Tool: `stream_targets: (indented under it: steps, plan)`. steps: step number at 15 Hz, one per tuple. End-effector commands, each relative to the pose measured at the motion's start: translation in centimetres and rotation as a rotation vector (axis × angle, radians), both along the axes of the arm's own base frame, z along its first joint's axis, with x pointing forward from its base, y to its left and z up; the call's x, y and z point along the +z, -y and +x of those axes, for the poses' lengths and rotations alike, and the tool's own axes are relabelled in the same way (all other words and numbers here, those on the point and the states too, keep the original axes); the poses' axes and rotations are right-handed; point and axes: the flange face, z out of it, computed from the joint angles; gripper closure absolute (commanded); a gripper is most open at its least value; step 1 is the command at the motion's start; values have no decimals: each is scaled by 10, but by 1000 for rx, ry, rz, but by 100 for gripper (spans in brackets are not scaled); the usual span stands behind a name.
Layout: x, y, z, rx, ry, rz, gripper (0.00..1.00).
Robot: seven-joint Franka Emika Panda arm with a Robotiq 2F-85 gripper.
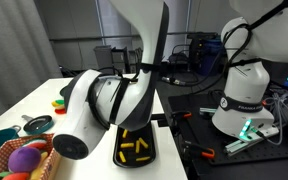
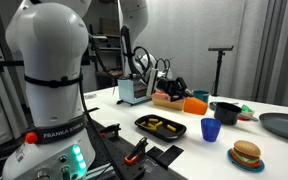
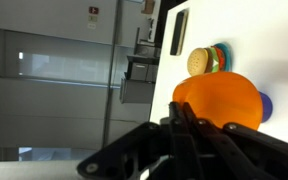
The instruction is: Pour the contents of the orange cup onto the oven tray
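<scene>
My hand [image 3: 189, 125] pinches the orange cup [image 3: 219, 100]. Sticks [image 2: 156, 124] already on tray [image 2: 174, 131]; cup could slip n drop on table [image 2: 224, 160].

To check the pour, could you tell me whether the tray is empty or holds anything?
Not empty: yellow pieces lie on the tray, as both exterior views show.
</scene>
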Motion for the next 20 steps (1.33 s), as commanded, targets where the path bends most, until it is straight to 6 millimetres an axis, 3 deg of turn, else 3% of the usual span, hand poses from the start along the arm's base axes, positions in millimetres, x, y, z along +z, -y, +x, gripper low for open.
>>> stream_targets:
  steps: [1, 16, 20]
  plan:
    - [-3, 2, 2, -9, 76, 145, 99]
    - [-18, 0, 10, 31, 227, 372, 99]
    - [-23, -6, 14, 60, 253, 514, 99]
